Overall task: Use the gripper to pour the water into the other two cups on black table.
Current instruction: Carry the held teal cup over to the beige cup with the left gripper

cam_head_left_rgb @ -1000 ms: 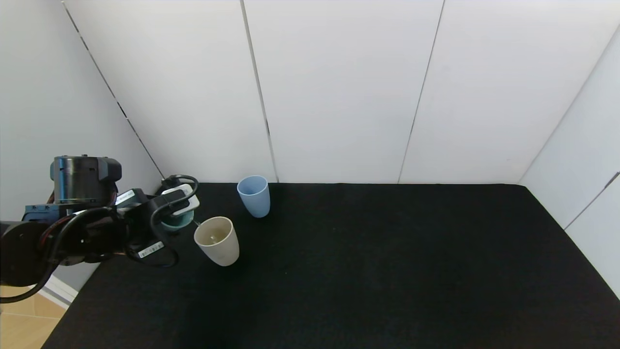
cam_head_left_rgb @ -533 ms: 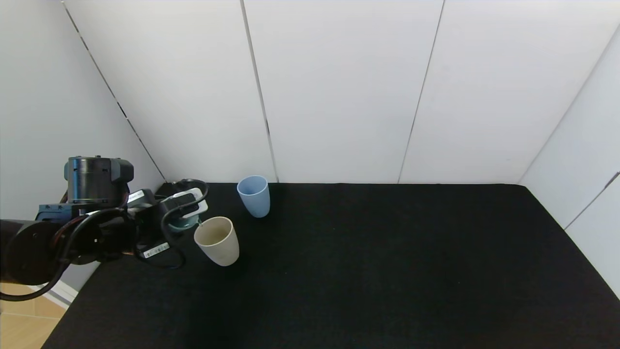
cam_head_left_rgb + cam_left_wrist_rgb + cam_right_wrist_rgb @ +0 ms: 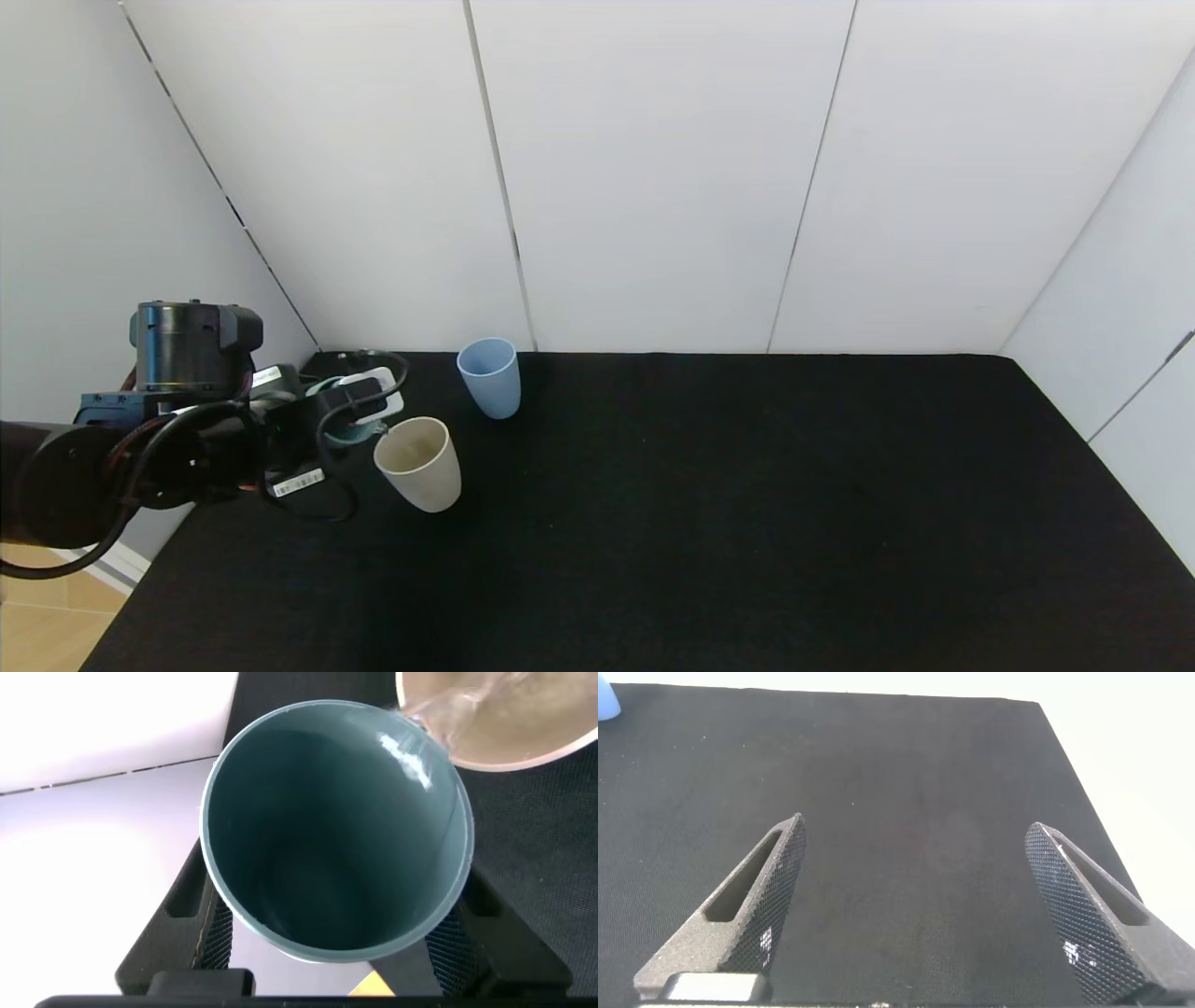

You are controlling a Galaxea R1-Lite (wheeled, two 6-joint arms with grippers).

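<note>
You see the teal cup (image 3: 347,431) mostly hidden behind the left gripper (image 3: 359,411), beige cup (image 3: 505,719) cut by the edge of the left wrist view, its water level unclear.

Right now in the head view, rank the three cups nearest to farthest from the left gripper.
1. Teal cup: held in the left gripper, tipped toward the beige one.
2. Beige cup: on the black table, just right of the gripper.
3. Blue cup: farther back, near the wall.
</note>
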